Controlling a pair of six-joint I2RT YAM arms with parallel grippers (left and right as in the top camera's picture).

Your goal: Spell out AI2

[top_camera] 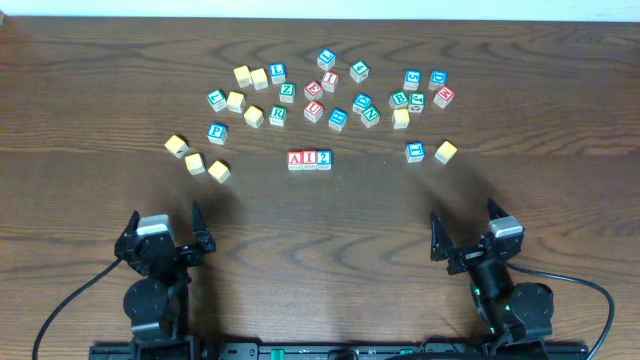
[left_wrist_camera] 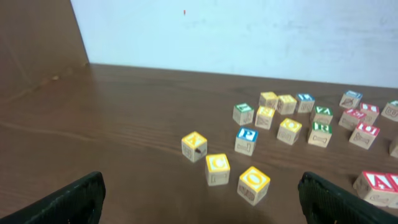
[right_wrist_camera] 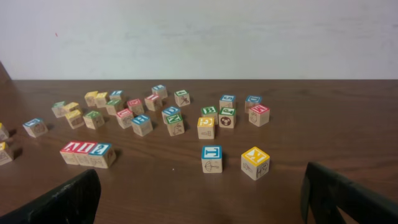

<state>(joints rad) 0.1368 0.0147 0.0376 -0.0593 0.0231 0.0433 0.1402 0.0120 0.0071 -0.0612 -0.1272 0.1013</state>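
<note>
Three blocks stand side by side in a row at the table's middle: a red A [top_camera: 295,159], a red I [top_camera: 309,159] and a blue 2 [top_camera: 323,159]. The row also shows in the right wrist view [right_wrist_camera: 87,154] and at the right edge of the left wrist view [left_wrist_camera: 379,186]. My left gripper [top_camera: 165,232] is open and empty near the front left, well apart from the row. My right gripper [top_camera: 468,232] is open and empty near the front right.
Many loose letter blocks lie scattered across the back of the table [top_camera: 330,95]. Three yellow blocks [top_camera: 196,160] sit at the left, a blue block [top_camera: 415,152] and a yellow block [top_camera: 446,151] at the right. A pale wall [right_wrist_camera: 199,37] runs behind the table.
</note>
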